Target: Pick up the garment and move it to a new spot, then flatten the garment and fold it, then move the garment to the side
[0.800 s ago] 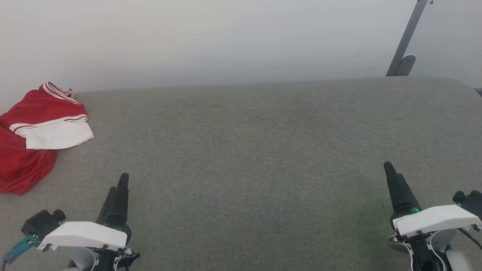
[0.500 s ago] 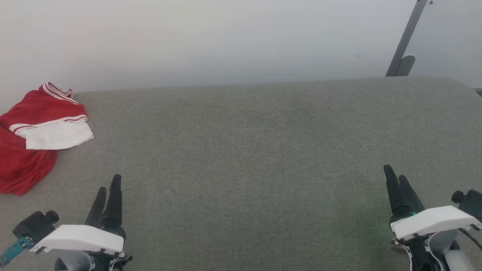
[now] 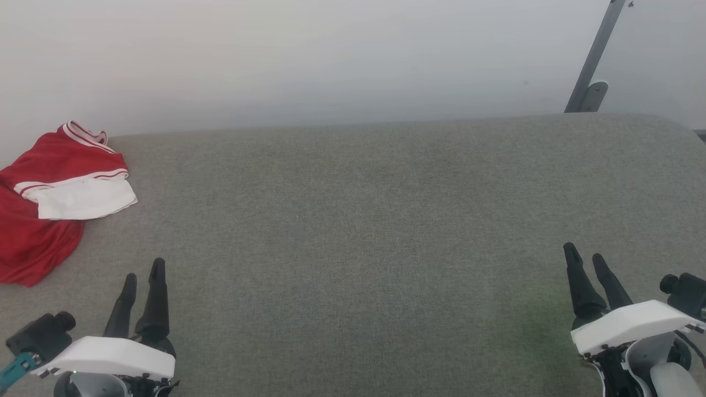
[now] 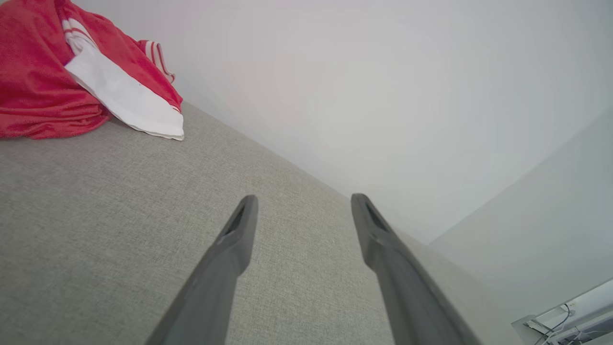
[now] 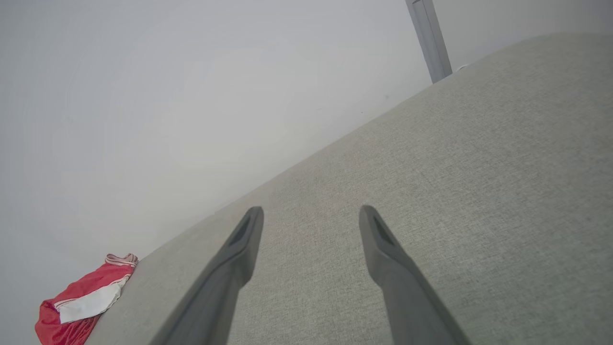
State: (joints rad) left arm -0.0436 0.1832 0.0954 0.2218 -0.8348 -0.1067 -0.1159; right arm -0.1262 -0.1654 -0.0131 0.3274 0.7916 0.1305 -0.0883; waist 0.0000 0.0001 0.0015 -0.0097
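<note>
The garment (image 3: 52, 193) is a red shirt with a white sleeve and striped trim, lying bunched at the far left of the grey fabric surface (image 3: 358, 220). It also appears in the left wrist view as the garment (image 4: 57, 72) at the top left, and small in the right wrist view as the garment (image 5: 81, 302) at the bottom left. My left gripper (image 3: 143, 270) hovers open at the lower left, nearer me than the shirt and apart from it. My right gripper (image 3: 586, 253) stands open at the lower right, far from the shirt. Nothing sits between either pair of fingers.
A pale wall (image 3: 331, 55) runs along the back edge of the surface. A grey metal bar (image 3: 593, 60) leans at the back right corner. The surface's right end curves away near the frame edge.
Both grippers have stayed open. The left gripper has drifted left and toward me; the right has barely shifted. The garment has stayed put.
</note>
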